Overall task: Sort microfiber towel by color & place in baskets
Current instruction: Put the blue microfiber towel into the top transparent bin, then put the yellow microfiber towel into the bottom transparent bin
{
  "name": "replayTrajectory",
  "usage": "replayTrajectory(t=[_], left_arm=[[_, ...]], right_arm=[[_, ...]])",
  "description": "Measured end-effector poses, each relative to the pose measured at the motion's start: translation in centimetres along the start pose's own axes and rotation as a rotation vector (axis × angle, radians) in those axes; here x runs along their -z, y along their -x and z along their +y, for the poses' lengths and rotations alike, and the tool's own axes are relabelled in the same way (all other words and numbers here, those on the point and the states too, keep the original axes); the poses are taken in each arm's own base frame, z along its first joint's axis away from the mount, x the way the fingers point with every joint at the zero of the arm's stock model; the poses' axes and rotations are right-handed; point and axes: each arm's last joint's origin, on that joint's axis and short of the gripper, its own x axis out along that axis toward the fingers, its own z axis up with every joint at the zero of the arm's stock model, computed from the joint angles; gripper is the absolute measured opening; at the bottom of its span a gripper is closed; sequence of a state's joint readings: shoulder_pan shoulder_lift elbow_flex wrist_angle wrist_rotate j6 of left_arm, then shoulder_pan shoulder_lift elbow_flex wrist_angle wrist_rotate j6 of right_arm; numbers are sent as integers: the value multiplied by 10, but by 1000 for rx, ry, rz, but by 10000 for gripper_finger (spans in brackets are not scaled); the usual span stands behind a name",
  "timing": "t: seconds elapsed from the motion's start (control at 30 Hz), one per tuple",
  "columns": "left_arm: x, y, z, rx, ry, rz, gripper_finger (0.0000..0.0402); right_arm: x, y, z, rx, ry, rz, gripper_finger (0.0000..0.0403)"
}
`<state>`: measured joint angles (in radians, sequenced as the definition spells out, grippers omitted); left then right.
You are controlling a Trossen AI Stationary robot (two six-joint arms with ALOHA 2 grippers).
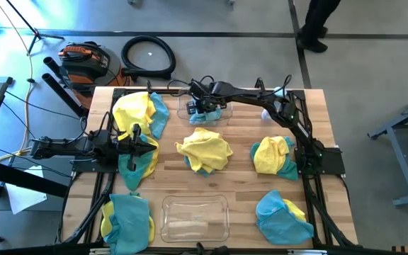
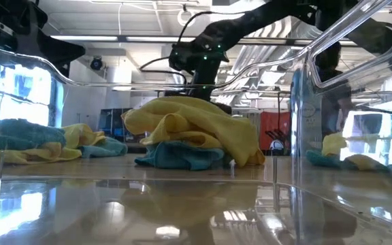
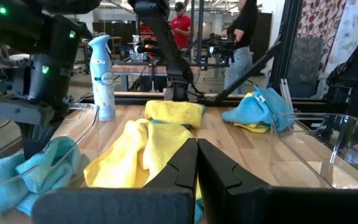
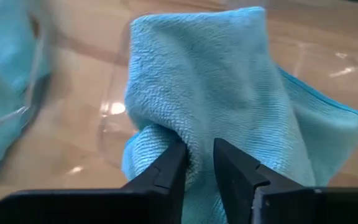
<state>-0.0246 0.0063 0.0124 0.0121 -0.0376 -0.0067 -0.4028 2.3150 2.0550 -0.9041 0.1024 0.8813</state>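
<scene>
From my remote station, I see the near basket [image 1: 195,218], a clear rounded-corner plastic tub, sitting empty at the table's front edge. My left gripper [image 1: 149,145] is held high over the left side of the wooden table [image 1: 239,191], arm stretched level, jaws pressed fully together on nothing. Fuzzy towel heaps, yellow over teal, dot the boards; the centre heap [image 1: 204,151] lies crumpled mid-table. Farther back, my right arm reaches across to the far basket [image 1: 187,112], its right gripper [image 4: 198,163] pointing down, jaws a narrow gap apart with a fold of soft, ribbed teal towel [image 4: 229,87] between them, inside that tub.
</scene>
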Motion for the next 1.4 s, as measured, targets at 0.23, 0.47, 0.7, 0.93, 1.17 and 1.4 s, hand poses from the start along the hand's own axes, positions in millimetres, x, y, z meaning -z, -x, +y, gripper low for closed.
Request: replayTrajectory(t=[0.23, 0.47, 0.7, 0.93, 1.17, 1.4], left_arm=[[0, 0, 0, 0, 0, 0, 0], [0, 0, 0, 0, 0, -1, 0], [0, 0, 0, 0, 0, 0, 0], [0, 0, 0, 0, 0, 0, 0], [0, 0, 0, 0, 0, 0, 0], [0, 0, 0, 0, 0, 0, 0]], right_arm=[[3, -19, -2, 12, -59, 16, 109], [8, -37, -3, 21, -78, 66, 118], [0, -20, 4, -2, -59, 42, 119], [-15, 36, 20, 2, 20, -20, 119], [9, 91, 6, 99, 115, -6, 119], [60, 135, 1, 22, 210, -100, 106]])
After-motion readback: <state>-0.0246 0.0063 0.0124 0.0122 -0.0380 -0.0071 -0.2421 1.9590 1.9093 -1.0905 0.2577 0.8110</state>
